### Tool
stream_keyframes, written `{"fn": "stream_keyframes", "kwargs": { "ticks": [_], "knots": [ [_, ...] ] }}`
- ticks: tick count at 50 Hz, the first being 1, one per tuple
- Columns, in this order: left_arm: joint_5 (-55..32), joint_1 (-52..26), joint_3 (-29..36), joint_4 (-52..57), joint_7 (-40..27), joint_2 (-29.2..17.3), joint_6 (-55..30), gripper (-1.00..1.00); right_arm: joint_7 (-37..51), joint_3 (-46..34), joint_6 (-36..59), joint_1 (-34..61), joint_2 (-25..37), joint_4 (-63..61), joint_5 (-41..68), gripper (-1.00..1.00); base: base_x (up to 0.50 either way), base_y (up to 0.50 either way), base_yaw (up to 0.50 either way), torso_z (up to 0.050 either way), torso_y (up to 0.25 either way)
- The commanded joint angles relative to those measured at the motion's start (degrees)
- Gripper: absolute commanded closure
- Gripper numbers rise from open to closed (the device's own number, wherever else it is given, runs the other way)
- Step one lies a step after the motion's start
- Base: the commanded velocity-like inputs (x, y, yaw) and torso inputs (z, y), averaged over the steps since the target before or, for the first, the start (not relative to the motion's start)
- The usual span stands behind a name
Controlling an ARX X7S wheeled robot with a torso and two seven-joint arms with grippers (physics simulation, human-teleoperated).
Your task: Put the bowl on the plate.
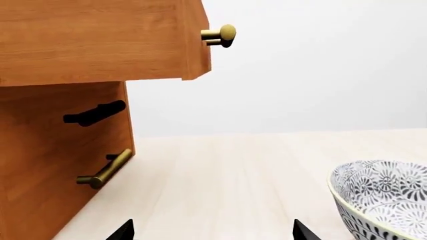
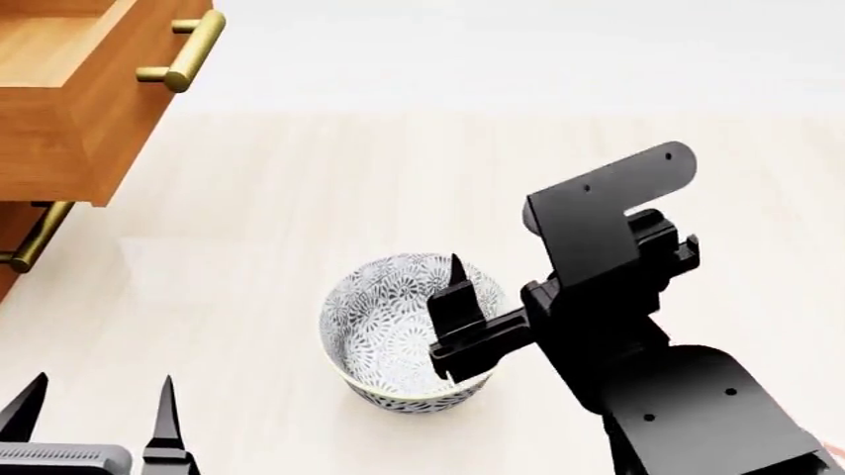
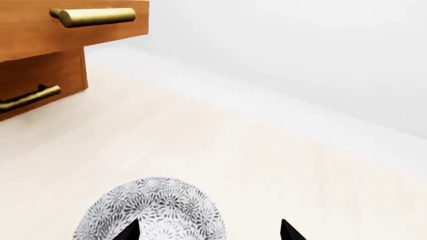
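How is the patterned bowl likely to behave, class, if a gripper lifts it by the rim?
The bowl looks like rigid glazed ceramic, so it probably won't flex but may be slippery and breakable if dropped. Its deep rounded wall narrows to a smaller base, so a one-sided rim grip from the right gripper could let it tilt. It sits upright and appears empty, so nothing should spill.

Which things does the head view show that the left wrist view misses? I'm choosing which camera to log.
Only the head view shows the right gripper over the bowl, the bowl's whole rim, and the open drawer's inside. Only the left wrist view shows a black handle on the cabinet side. Both show the bowl, the cabinet, brass bar handles, the left gripper's tips and the pale tabletop. Only the head view shows a sliver of the plate's edge.
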Motion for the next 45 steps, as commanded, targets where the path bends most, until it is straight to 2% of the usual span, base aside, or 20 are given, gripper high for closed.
{"fn": "stream_keyframes", "kwargs": {
  "ticks": [1,9,21,33,45],
  "knots": [
    [-0.2,0.2,0.3,1.1,-0.4,-0.4,-0.5,-1.0,-7.3,-6.2,3.4,9.7,0.4,6.2,2.0,-1.0,0.0,0.0,0.0,0.0,0.0],
    [-0.3,0.2,0.4,1.2,-0.7,-0.6,-0.4,-1.0,-13.7,-12.7,0.3,14.0,0.5,12.4,1.3,-1.0,0.0,0.0,0.0,0.0,0.0],
    [-0.5,0.3,0.7,1.6,-1.0,-0.8,-0.4,-1.0,-17.6,-16.8,-2.2,19.1,-1.1,22.0,-0.3,-1.0,0.0,0.0,0.0,0.0,0.0],
    [-0.7,0.2,0.9,1.2,-1.2,-1.0,-0.1,-1.0,-19.8,-23.7,-5.3,22.3,-4.3,32.0,-3.9,-1.0,0.0,0.0,0.0,0.0,0.0],
    [-0.8,0.3,1.2,0.7,-1.5,-1.2,0.3,-1.0,-21.2,-27.3,-5.8,22.6,-6.2,35.5,-5.0,-1.0,0.0,0.0,0.0,0.0,0.0]
  ]
}}
